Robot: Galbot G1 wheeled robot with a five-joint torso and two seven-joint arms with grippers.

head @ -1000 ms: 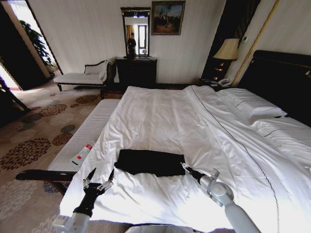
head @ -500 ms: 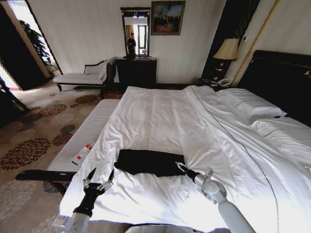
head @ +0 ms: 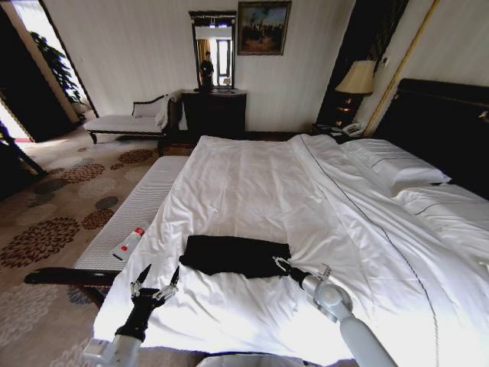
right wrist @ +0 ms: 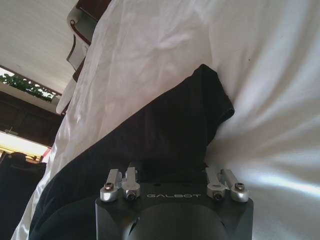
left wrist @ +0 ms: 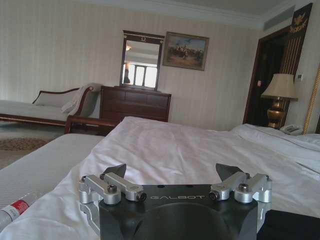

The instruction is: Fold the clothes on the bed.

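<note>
The clothes (head: 235, 255) are plain black; the bed (head: 252, 183) is white with a dark headboard (head: 447, 122); the carpet (head: 53, 222) bears brown floral medallions on beige.

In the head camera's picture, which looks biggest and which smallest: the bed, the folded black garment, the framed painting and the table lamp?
1. The bed, by far.
2. The folded black garment.
3. The framed painting.
4. The table lamp.
The painting and lamp stand far back, so their apparent sizes understate them.
</note>
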